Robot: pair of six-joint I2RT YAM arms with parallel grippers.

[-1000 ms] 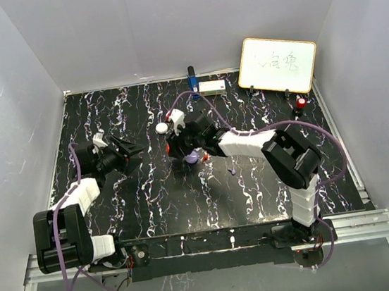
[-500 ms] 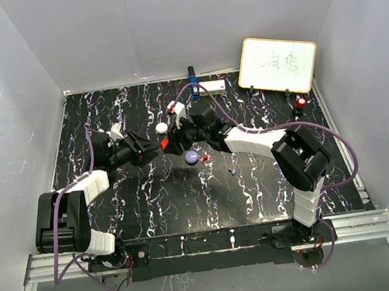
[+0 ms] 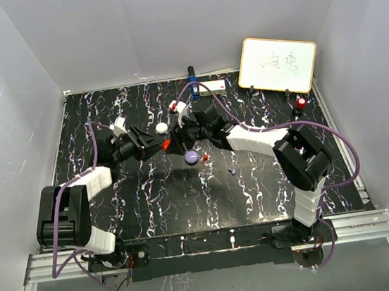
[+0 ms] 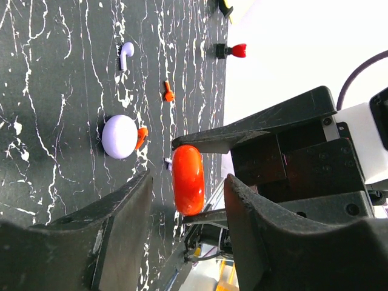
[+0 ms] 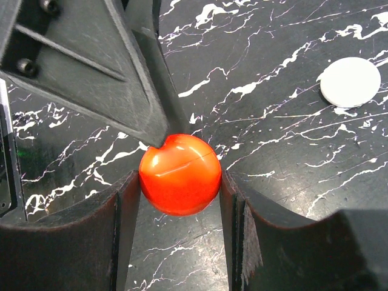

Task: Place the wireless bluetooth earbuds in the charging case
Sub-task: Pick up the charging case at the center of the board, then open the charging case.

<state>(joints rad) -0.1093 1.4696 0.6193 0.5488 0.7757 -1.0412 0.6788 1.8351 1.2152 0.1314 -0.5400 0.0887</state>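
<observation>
A round red charging case (image 5: 180, 174) hangs above the table with my right gripper (image 5: 180, 185) shut on its two sides. My left gripper (image 4: 187, 197) faces it from the left, open. Its fingers (image 4: 124, 224) stand either side of the case (image 4: 188, 179) with gaps, and one tip touches the case's top in the right wrist view. In the top view the two grippers meet at the case (image 3: 167, 144). Small earbuds lie on the table: a pale purple one (image 4: 126, 54), an orange-red one (image 4: 168, 92), and another (image 4: 142, 136) against a purple puck (image 4: 119, 136).
A white puck (image 3: 162, 127) lies just behind the grippers and the purple puck (image 3: 192, 157) just in front. A whiteboard (image 3: 277, 64) and a red-capped object (image 3: 301, 102) stand at the back right. A blue object (image 3: 190, 73) and a white box (image 3: 211, 86) sit at the back edge.
My left arm has reached right to the red case and its jaws have narrowed. My right gripper has carried the case up, away from the purple puck.
</observation>
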